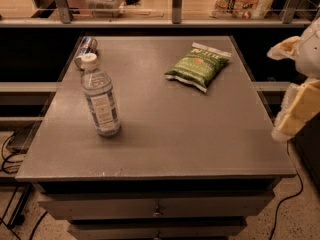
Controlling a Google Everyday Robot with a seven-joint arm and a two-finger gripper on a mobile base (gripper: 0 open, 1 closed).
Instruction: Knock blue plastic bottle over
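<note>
Break-room snack shelf [210,22], hand [286,126] at right

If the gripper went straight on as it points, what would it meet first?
Probably the right edge of the table: the gripper hangs beside it, pointing down and leftward. Depth is unclear; it might pass to the floor. The blue plastic bottle lies elsewhere.

Matt grey bench [165,134], clear plastic, shiny film

The blue plastic bottle [101,101] is clear ribbed plastic with a paper label; the green chip bag [198,65] is glossy, the drink can [86,49] shiny metal, and the hand [291,118] off the bench's right edge pale and smooth.
</note>
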